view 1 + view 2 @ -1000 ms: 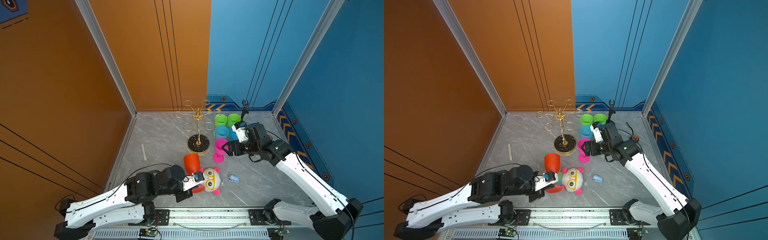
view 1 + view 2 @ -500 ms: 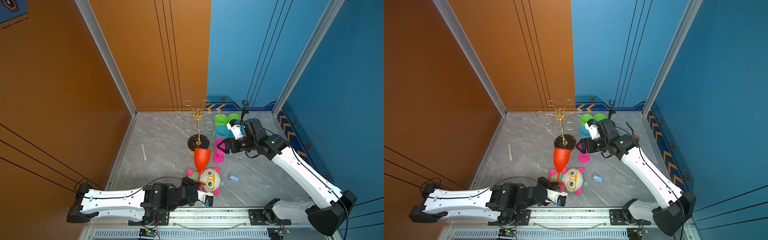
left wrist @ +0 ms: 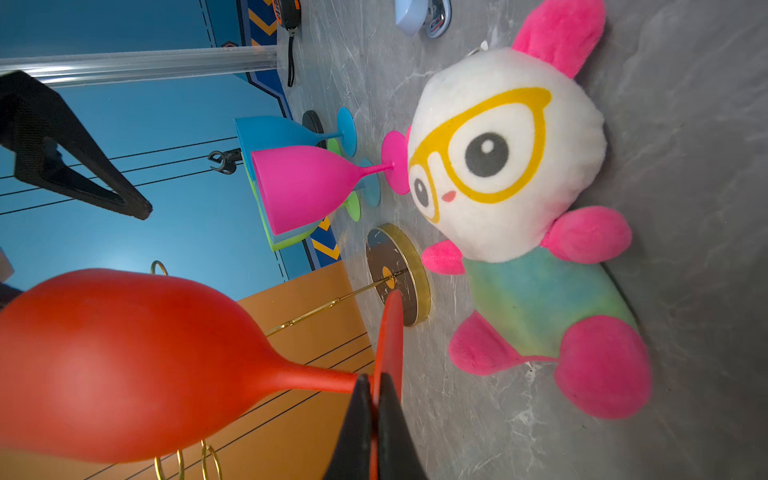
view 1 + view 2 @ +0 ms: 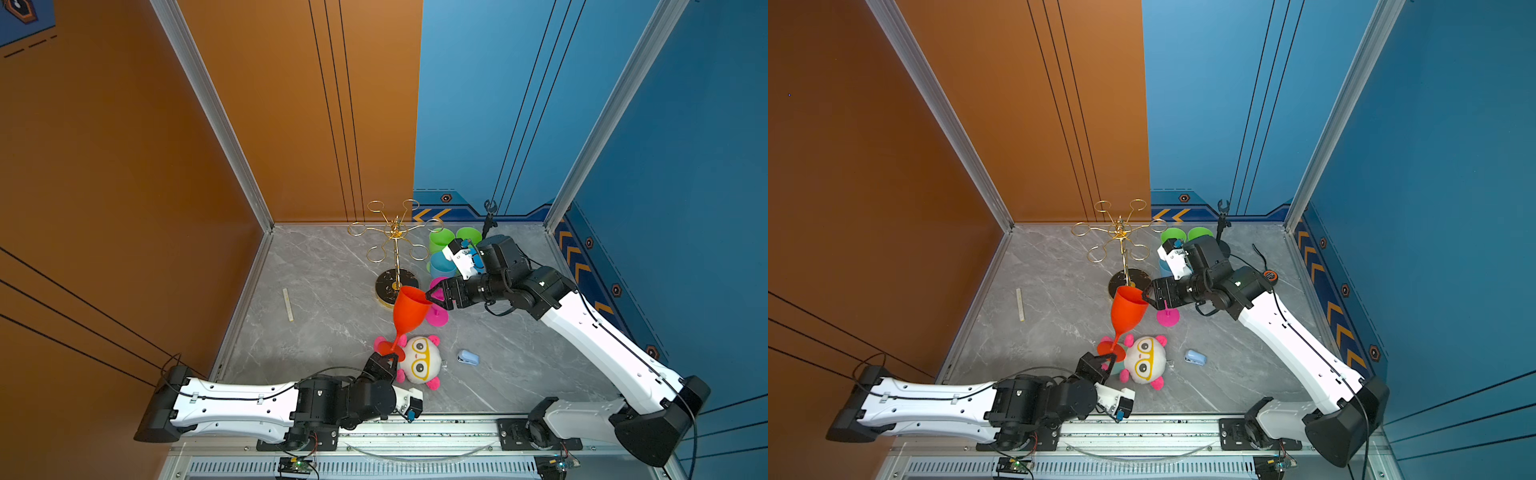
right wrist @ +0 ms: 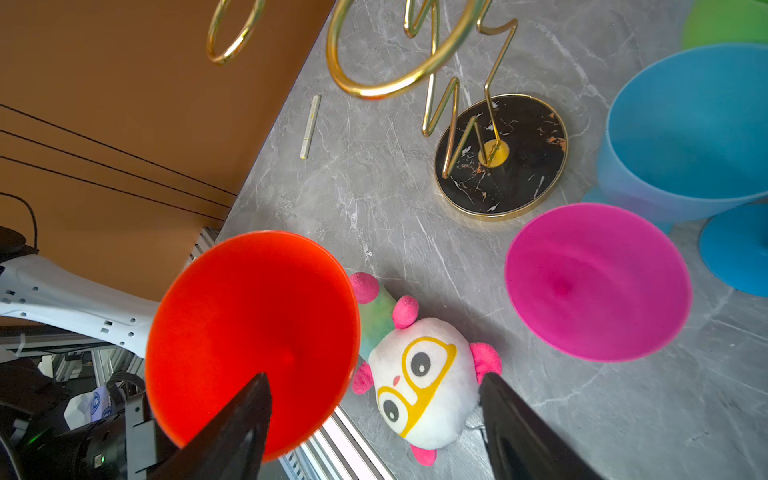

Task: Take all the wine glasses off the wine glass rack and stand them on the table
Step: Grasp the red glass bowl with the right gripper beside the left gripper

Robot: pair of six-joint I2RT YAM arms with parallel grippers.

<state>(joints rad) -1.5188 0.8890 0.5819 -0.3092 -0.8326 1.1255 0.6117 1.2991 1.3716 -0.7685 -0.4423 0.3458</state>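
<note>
The wine glass [image 4: 409,309] [image 4: 1127,311] is orange-red and hangs tilted above the table, off the wine glass rack. My left gripper [image 4: 384,359] [image 3: 372,380] is shut on the edge of its round foot. The bowl [image 3: 124,365] points up toward my right gripper [image 4: 432,297] [image 5: 373,376], which is open. One of that gripper's fingers lies over the bowl's mouth [image 5: 249,332] and the other stands outside the rim. The gold wire wine glass rack [image 4: 397,257] [image 4: 1121,249] stands behind on its black base [image 5: 519,166], its loops bare.
A pink glass [image 5: 598,282], blue glasses [image 4: 440,264] and green glasses [image 4: 440,239] stand right of the rack. A plush toy [image 4: 419,359] lies under the held glass, with a small blue object [image 4: 467,357] beside it. A pale stick [image 4: 287,303] lies left; a black stand [image 4: 488,216] is at the back wall.
My left arm has swung low along the front edge and raised the orange-red glass from beside the plush toward the right gripper. My right gripper has moved to its rim and narrowed a little.
</note>
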